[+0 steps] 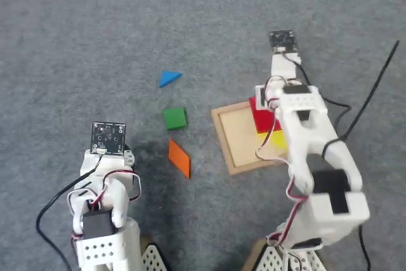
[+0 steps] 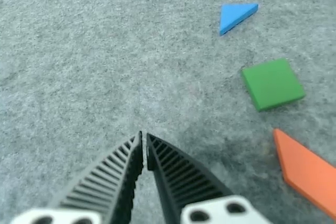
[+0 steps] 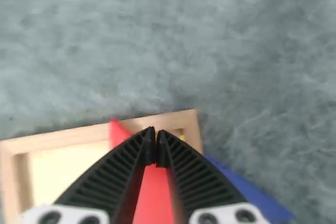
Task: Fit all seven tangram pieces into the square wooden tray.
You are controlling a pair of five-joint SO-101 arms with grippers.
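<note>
The right gripper (image 3: 155,132) hung over the far corner of the wooden tray (image 1: 223,138), fingers closed on nothing, above the red piece (image 1: 261,118), which lay in the tray beside a yellow piece (image 1: 276,139). The step looked like seating the red piece into that corner. A dark blue piece (image 3: 247,195) lay just outside the rim. The left gripper (image 2: 144,139), fingers also closed and empty, hovered over the grey table (image 1: 76,49). The blue triangle (image 1: 169,79), green square (image 1: 174,118) and orange parallelogram (image 1: 179,157) lay loose, well apart, with open room around each. The next pickup would first call for opening the fingers.
</note>
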